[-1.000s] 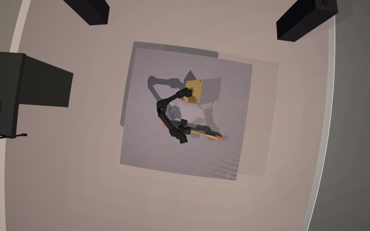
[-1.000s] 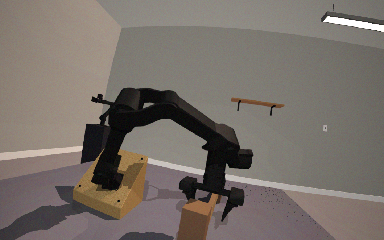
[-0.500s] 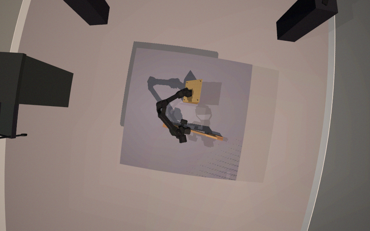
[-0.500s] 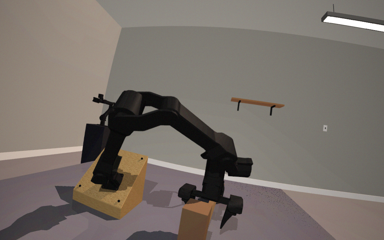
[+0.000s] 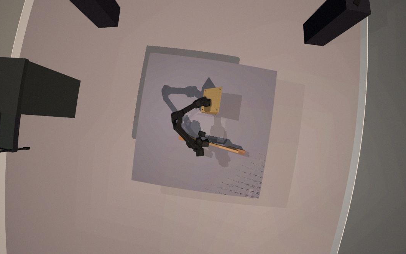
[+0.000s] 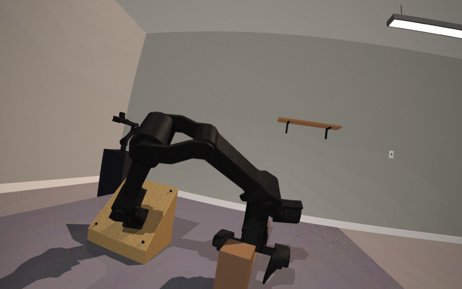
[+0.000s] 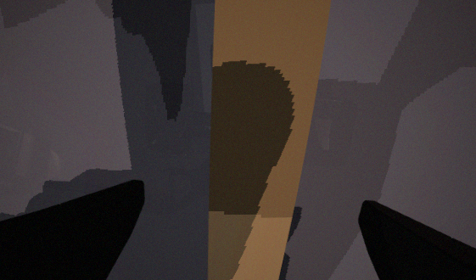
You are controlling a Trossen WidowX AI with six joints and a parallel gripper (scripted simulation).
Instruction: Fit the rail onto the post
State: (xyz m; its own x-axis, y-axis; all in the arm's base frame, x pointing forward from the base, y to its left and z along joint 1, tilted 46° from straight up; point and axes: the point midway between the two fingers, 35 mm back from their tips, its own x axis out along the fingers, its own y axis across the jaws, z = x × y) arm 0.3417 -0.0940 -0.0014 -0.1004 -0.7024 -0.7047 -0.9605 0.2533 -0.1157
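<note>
Tool [image 6: 248,247] wide, holding nothing, two fingers straddling one rail [image 7: 277,42]. One post [image 6: 234,265] nearby, on the counter [image 5: 166,170].
</note>
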